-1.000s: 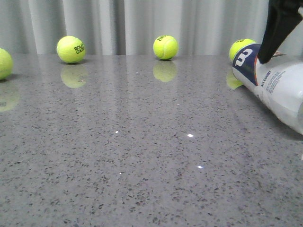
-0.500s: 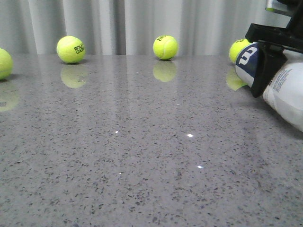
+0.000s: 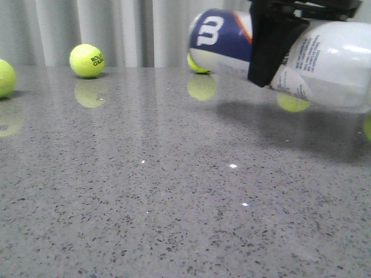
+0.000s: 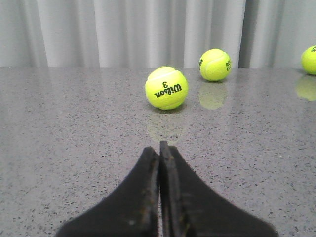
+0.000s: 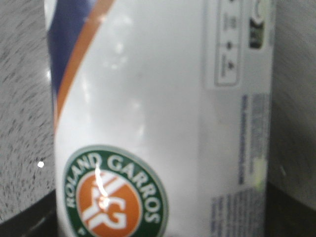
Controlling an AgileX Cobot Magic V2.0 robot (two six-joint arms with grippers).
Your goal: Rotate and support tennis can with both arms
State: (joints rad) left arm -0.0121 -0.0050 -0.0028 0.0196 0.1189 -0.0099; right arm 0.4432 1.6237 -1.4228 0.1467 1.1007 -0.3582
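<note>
Can [image 3: 324,55] aloft, sideways | right tool [image 3: 269,49] clamps it | left tool [image 4: 159,163] clenched | balls [image 3: 87,60] behind

Matte black tapered jaws

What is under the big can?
Under the lifted can lies bare table with the can's dark shadow and a tennis ball's reflection peeking out below it. The can hides that ball.
</note>
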